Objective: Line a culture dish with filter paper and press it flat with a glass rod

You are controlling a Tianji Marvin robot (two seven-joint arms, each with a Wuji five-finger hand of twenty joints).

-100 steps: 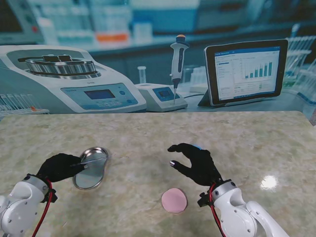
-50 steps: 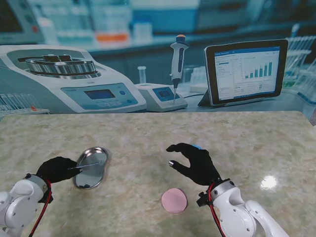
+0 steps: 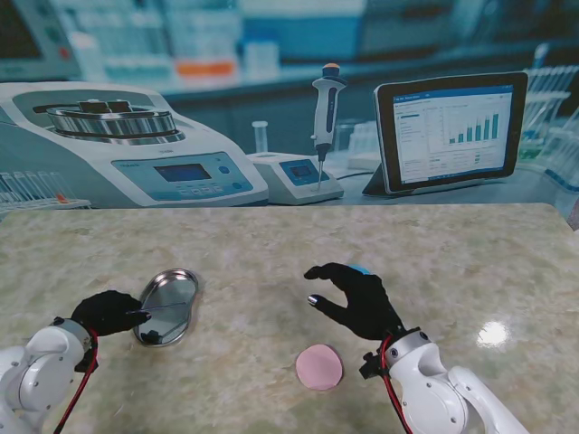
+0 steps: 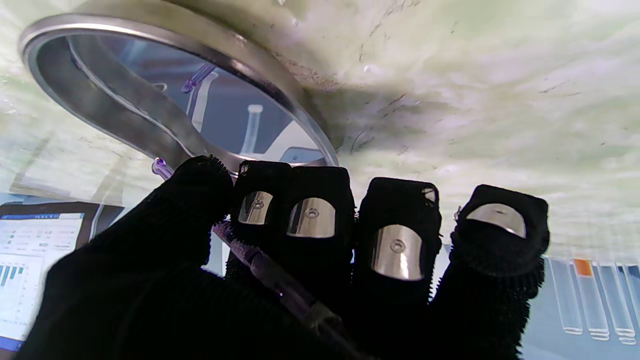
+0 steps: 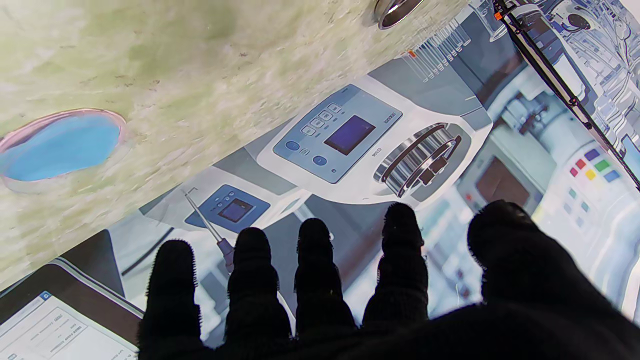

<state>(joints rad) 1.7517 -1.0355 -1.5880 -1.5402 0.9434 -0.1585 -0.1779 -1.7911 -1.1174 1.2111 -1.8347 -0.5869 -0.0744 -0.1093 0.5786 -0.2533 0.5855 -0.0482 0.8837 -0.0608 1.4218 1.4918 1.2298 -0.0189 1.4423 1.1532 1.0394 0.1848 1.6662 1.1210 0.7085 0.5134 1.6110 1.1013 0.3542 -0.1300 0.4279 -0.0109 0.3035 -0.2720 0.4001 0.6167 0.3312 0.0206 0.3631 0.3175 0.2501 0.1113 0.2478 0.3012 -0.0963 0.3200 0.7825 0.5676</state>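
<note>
Left hand [image 3: 109, 312] sits at the near-left of the desk [image 3: 271, 244], fingers [image 4: 312, 220] curled tight around the glass rod [image 3: 161, 308]. In the left wrist view the rod [image 4: 280, 280] runs diagonally across the palm, pinned between thumb and index, its tip poking out just past the thumb.

Rod reaches from the hand out over the metal kidney tray [image 3: 167, 307]; cannot tell whether the tip touches the tray floor. Tray lies flat just right of the left hand, its metal rim [image 4: 280, 95] close to the fingertips in the wrist view. Inside looks shiny and reflective; cannot tell whether paper is in it.

Right hand [image 3: 357, 298] hovers mid-desk, fingers [image 5: 315, 280] spread and loosely curved, holding nothing.

Pink disc [image 3: 319, 367] lies flat near me, just left of the right wrist, well apart from the tray. A blue-centred disc [image 5: 60, 145] shows in the right wrist view; only a blue sliver [image 3: 360, 268] of it is visible past the right hand's fingers in the stand view.

Open desk: wide bare band between tray and right hand, all the far strip up to the desk's back edge, and the whole right side. Desk's near edge is out of frame.
</note>
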